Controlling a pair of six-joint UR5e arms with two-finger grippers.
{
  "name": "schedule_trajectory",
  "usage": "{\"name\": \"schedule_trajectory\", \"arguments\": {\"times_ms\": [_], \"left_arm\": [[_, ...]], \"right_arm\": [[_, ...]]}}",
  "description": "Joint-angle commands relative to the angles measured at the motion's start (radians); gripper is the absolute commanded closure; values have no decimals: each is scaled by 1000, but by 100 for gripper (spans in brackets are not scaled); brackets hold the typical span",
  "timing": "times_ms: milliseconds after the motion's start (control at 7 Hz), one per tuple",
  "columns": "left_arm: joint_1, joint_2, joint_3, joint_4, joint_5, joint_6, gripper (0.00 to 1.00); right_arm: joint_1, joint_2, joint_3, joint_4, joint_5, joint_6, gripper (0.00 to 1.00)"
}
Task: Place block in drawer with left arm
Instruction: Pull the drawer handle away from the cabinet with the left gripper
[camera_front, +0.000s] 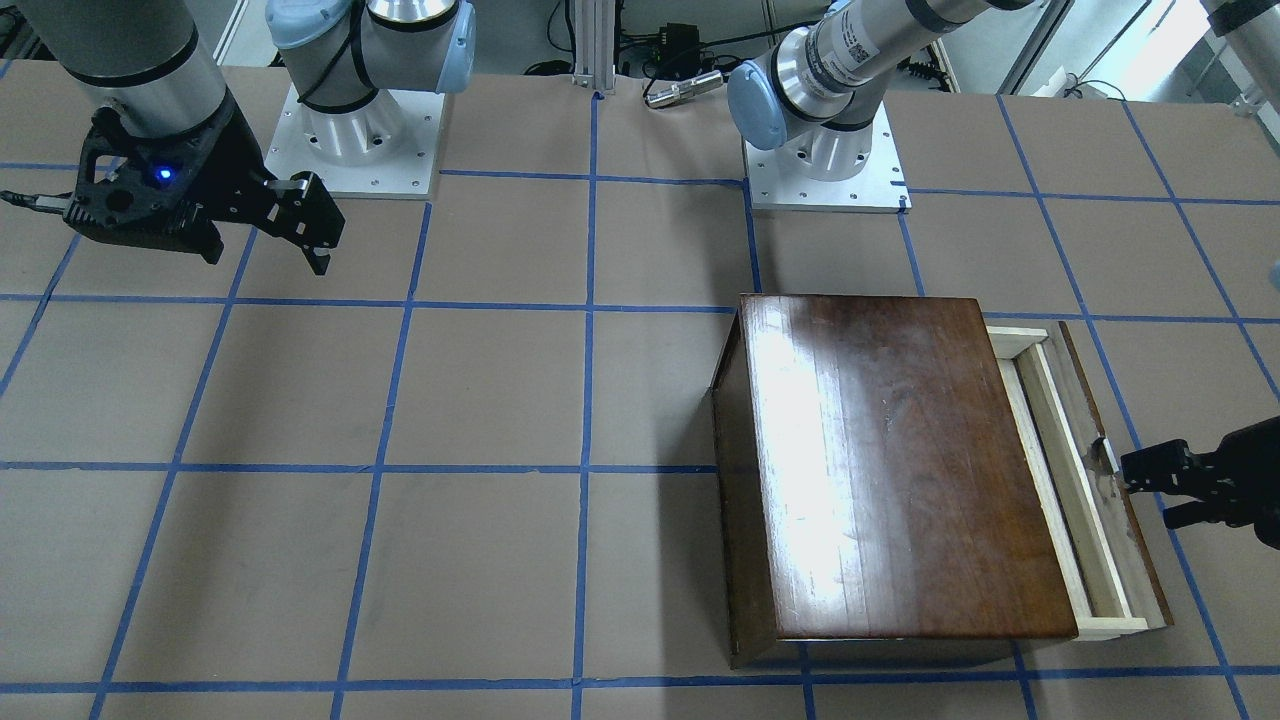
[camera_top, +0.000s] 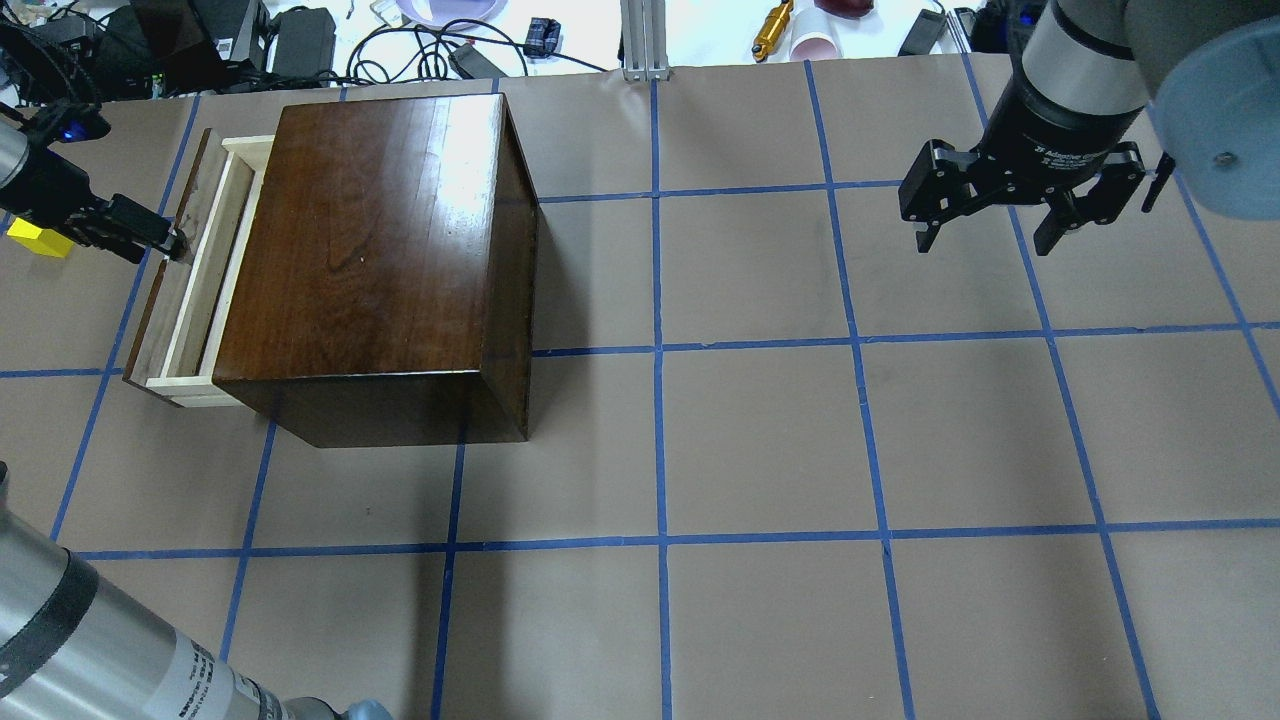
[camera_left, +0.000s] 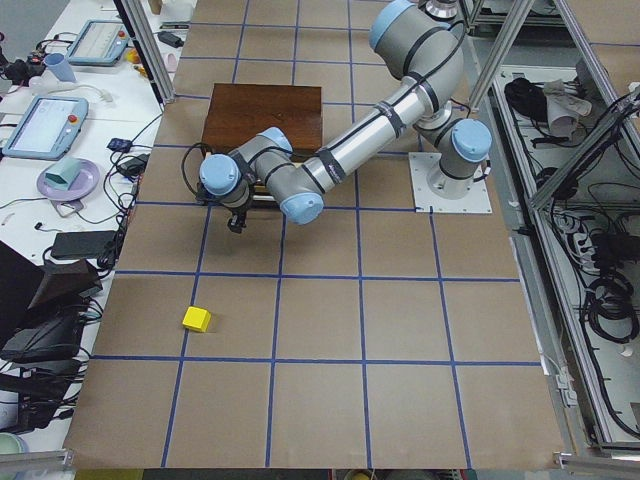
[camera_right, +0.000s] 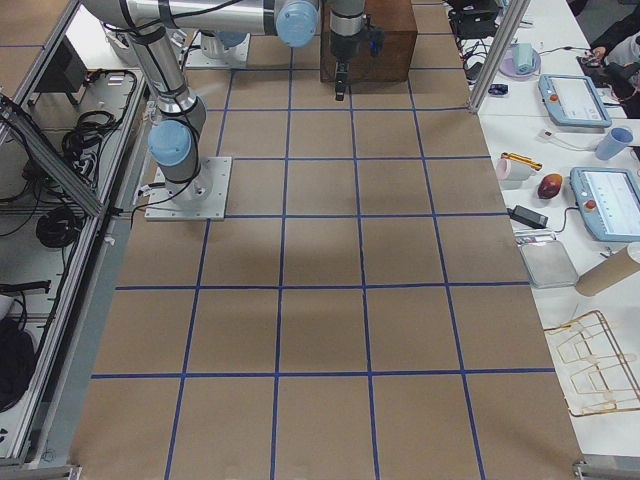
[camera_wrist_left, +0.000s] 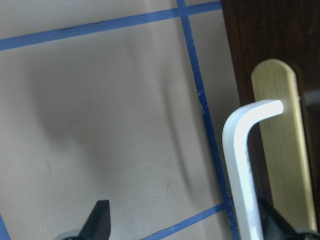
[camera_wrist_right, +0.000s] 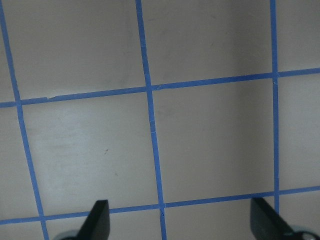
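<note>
the left arm (camera_left: 350, 150) reaches across to the end of the glossy dark wooden box (camera_top: 370, 230), where the drawer (camera_top: 205, 280) stands partly out of the box, showing its pale raw-wood inside behind the dark front panel (camera_top: 160, 300). the left gripper (camera_wrist_left: 186, 225) is at that front panel with its claw released and its fingers spread wide. in the left wrist view the small white handle (camera_wrist_left: 245, 165) sits between the two fingertips, close against the one on the view's right. it cannot be told whether that finger touches the handle.

the block (camera_top: 35, 242), a small bright yellow cube, lies on the brown-papered table (camera_top: 760, 440) outside the drawer. it is on the far side of the left gripper from the box and is partly hidden behind the wrist in the overhead view. from the exterior left view it rests alone near a blue tape line (camera_left: 300, 358), well apart from the box and touching nothing else.

the right gripper (camera_top: 985, 240) hangs over the other half of the table, far from the box. its claw is released, fingers apart, with only taped paper beneath them.
</note>
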Motion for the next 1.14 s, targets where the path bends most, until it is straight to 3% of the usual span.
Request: {"name": "schedule_trajectory", "arguments": {"times_ms": [0,1000], "left_arm": [[8,-19,39,-2,2,23,0],[26,-44,93,-10,36,73,0]], "right_arm": [[0,0,0,0,0,0,0],[0,0,0,0,0,0,0]]}}
